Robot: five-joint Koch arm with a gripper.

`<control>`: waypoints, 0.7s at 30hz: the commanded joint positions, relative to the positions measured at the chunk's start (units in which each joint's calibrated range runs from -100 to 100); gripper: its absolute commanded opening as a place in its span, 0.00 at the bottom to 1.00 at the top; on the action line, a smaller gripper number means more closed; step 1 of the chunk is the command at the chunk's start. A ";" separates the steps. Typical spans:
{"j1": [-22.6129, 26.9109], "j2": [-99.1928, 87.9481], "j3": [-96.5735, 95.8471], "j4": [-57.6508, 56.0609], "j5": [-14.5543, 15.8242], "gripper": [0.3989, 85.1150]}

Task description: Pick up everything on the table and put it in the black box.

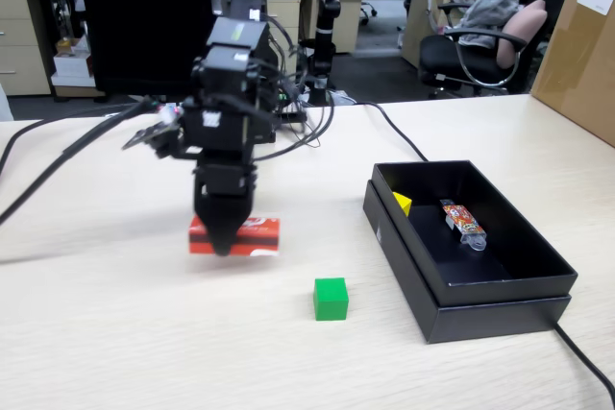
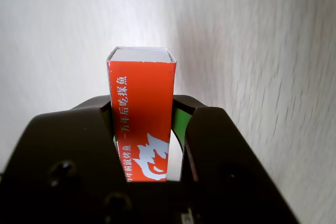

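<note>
Carton (image 2: 143,124): we find it straddled by the end effector (image 2: 147,145), jaws flanking, apparently pinching it for lifting toward the black box (image 1: 500,287).

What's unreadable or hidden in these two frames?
- Red carton: middle hidden behind the claw in the fixed view; near end cut off by the claw body in the wrist view.
- Claw contact with carton: a gap shows on one side; grip unclear.
- Yellow cube: partly hidden by the black box wall.
- Snack packet print: too small.

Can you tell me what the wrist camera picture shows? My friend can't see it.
A red-and-white carton sits between the two black jaws of the gripper, seen from just above. A light wooden table fills the rest.
</note>
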 commanded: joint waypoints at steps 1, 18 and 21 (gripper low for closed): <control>2.15 -9.76 4.20 -0.98 -0.05 0.01; 19.00 -18.37 4.11 -0.89 0.73 0.01; 20.32 -16.07 4.66 -0.80 1.07 0.01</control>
